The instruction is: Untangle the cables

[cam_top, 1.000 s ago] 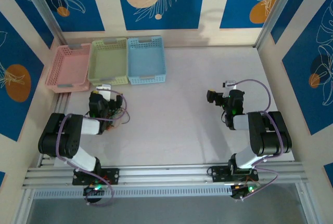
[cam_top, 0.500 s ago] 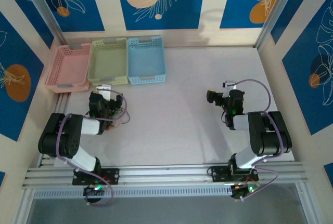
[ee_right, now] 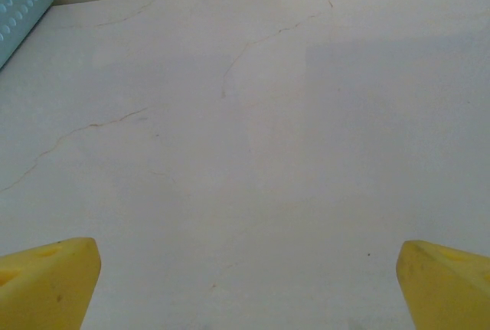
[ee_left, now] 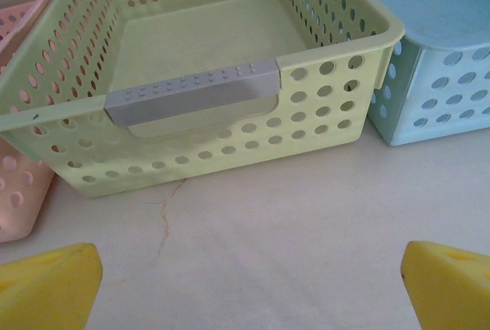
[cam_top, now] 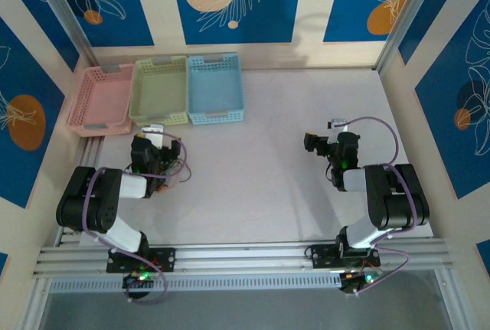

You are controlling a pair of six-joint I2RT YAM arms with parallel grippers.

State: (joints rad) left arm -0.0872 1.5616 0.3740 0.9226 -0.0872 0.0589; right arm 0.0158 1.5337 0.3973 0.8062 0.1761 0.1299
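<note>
The cables (cam_top: 177, 169) lie as a small tangle of thin dark and reddish wires on the table, just right of my left arm's wrist. My left gripper (cam_top: 156, 135) sits above the tangle and points at the green basket (ee_left: 230, 54). In the left wrist view the left gripper (ee_left: 249, 288) is open, its yellow fingertips (ee_left: 50, 284) wide apart over bare table. My right gripper (cam_top: 313, 144) rests at the table's right side, far from the cables. In the right wrist view the right gripper (ee_right: 247, 284) is open too, with nothing between its fingertips (ee_right: 448, 280).
Three baskets stand in a row at the back left: pink (cam_top: 101, 100), green (cam_top: 159, 91) and blue (cam_top: 216, 88). The blue basket's corner (ee_right: 19, 1) edges into the right wrist view. Rails run along the near edge (cam_top: 245, 253); walls close in the sides.
</note>
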